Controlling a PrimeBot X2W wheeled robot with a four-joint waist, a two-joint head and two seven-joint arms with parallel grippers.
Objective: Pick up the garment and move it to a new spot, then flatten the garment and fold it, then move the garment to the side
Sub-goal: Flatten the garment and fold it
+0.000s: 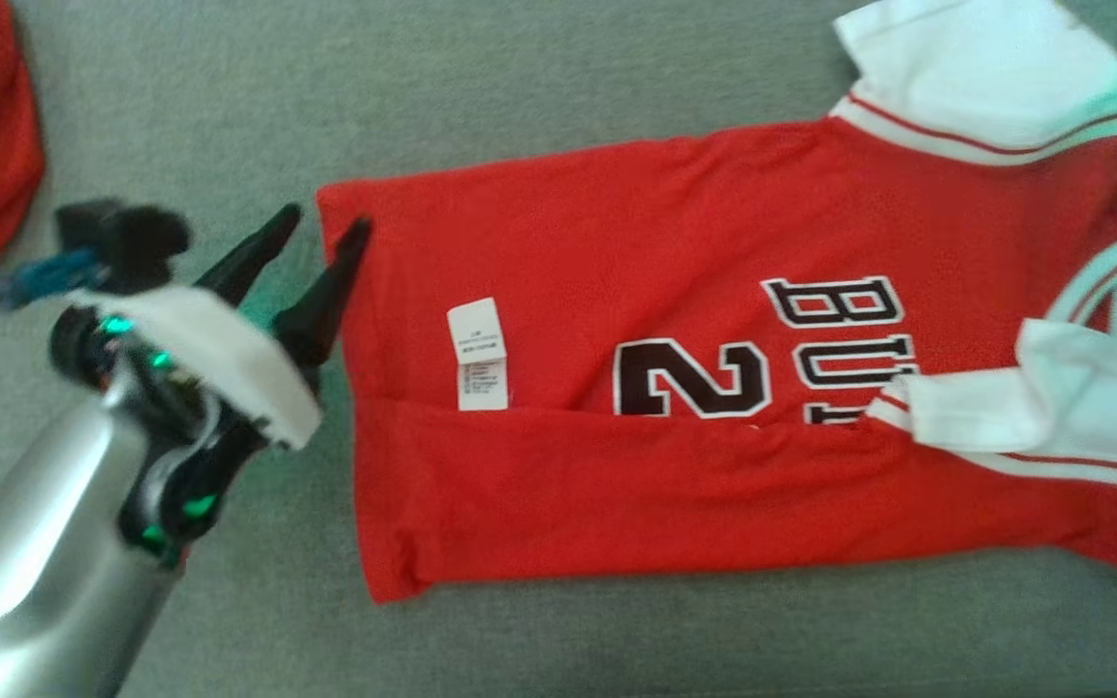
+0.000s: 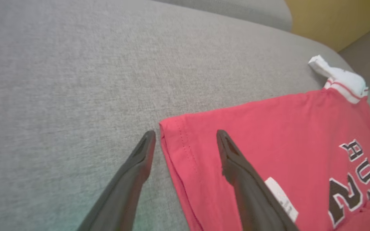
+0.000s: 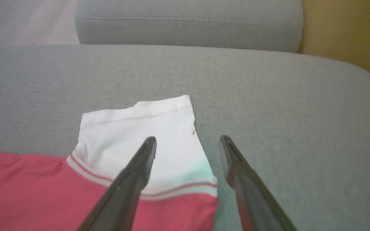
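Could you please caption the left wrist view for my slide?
Left gripper, open, at a hem corner of the red jersey on grey cushion.

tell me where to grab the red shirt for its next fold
Probably the far hem corner of the shirt, coming in from its left end: that corner lies flat and unfolded on the cushion, and the open left gripper straddles it. The open right gripper could take the white sleeve likewise.

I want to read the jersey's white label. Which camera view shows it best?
The head view: the white label lies whole and uncovered on the red jersey. The left wrist view shows it partly behind the left gripper. The right wrist view faces a white sleeve.
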